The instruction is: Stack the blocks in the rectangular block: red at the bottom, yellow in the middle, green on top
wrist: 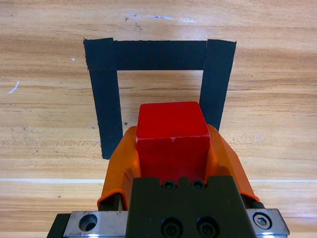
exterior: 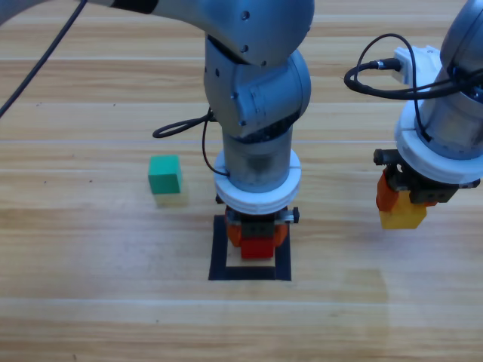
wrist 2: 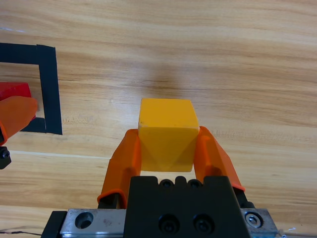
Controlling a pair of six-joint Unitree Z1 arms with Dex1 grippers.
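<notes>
Left claw (exterior: 257,235) hangs over the rectangular block (exterior: 219,249), jaws clamped on the red cube (wrist: 172,136); in the left wrist view the cube sits square between the orange jaws, its front half projecting over bare wood inside the tape outline. Right claw (exterior: 402,204) waits well to the right of the outline, closed on the yellow cube (wrist 2: 166,134), apparently clear of the desk (exterior: 90,302). Step in hand, by my reading: seat red inside the outline. To do it well, lower straight down until the underside rests flat on the wood, keep the cube's edges parallel with the tape and near the centre, then part the jaws only slightly and lift vertically so the cube is not dragged. Whether red already touches the wood cannot be told. Desk: pale wood planks, long grain, faint scuffs. Outline: flat matte black tape, roughly square, strips overlapping at corners. Green cube (exterior: 164,174) sits alone on the desk left of the outline, well apart, untouched. Cubes: matte, sharp-edged, equal in size, plain faces.
</notes>
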